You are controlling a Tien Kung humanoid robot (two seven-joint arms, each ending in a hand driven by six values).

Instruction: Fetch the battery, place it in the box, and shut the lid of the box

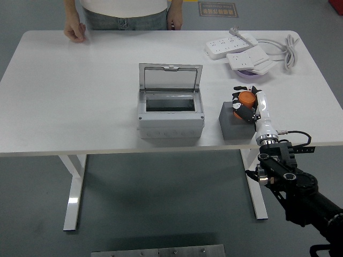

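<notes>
Currently my right hand (244, 107) sits over the grey block (235, 122) at the right side of the white table (80, 96), fingers curled around the orange battery (246, 98). I read that as a grasp; the battery's orange top shows between the dark fingers, at the far edge of the block. Whether the battery is touching the block or held just above it, I cannot tell from this angle. The white forearm runs back from the hand toward the near table edge, where the black arm joints hang below the tabletop.

Box (170, 110): grey, mid-table, well left of the block with bare table between them. Its lid (170, 76) stands open, hinged at the far side and tilted up, clear panel facing me. The opening underneath looks dark and I see nothing inside it.

Far right corner: two white power strips (236, 47) lying close together with a coiled white cable (289, 49) beside them. A purple object (250, 74) peeks out from under the nearer strip.

A person stands at the far side. One hand (74, 31) rests on the table edge at the far left, the other hand (174, 20) hangs by the body, off the table.

My left arm does not appear in the head view.
</notes>
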